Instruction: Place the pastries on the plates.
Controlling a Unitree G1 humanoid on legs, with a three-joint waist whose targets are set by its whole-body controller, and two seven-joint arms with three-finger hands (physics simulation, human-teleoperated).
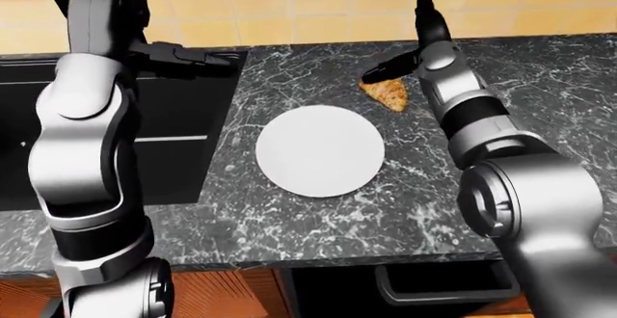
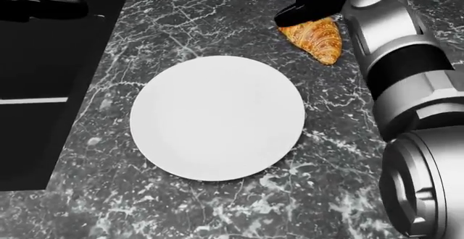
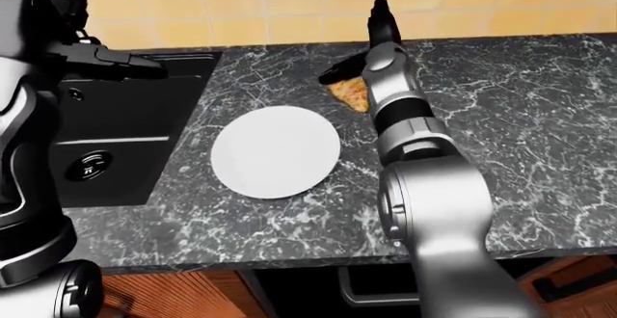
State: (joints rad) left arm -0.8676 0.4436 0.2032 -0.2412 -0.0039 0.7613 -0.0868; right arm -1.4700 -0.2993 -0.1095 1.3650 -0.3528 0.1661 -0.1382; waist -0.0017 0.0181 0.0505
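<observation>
A golden croissant lies on the black marble counter, up and right of an empty white plate. In the left-eye view my right hand hovers just over the croissant, open. Its thumb reaches left across the pastry's far end and the other fingers point up, so nothing is gripped. My left hand is held out over the black sink at the left. Its fingers are stretched out to the right and empty.
The sink basin with its drain takes up the counter's left side. A yellow tiled wall runs behind the counter. The counter's edge crosses the bottom of the eye views, with a dark drawer handle beneath it.
</observation>
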